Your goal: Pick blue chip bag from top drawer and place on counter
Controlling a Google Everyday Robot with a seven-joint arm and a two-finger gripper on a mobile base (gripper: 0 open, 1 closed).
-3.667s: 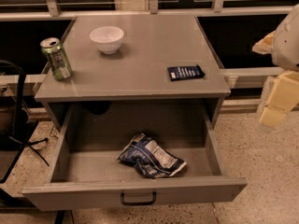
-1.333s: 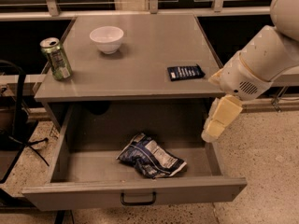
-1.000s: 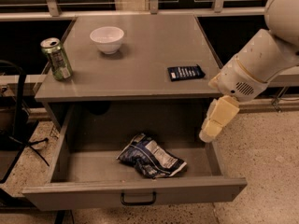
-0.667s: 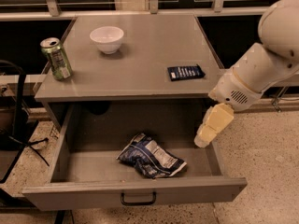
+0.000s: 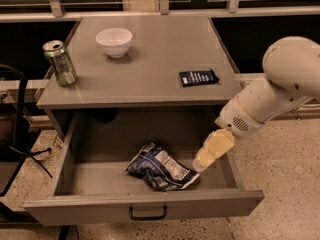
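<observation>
1. At the left edge of the smooth grey square desk top (image 5: 155, 59): upright green metal drink can (image 5: 60, 63); right of it, small white round bowl (image 5: 114, 41). No part of the job.
2. Down in the wide grey metal top drawer (image 5: 75, 211), standing open: crumpled dark-blue and white foil chip bag (image 5: 160, 166), lying near the front, right of centre.
3. Up on the desk top, further right: small flat dark-blue rectangular packet (image 5: 198, 77). To be left alone.
4. Just right of the bag, low inside the drawer: cream-coloured gripper (image 5: 200, 164), seemingly not touching the foil. Released or clenched, cannot tell.
5. Step in hand, by judgement: the reach, grasp not yet made. Next: shift left over the bag, take a raised crumple, lift clear of the drawer wall.
</observation>
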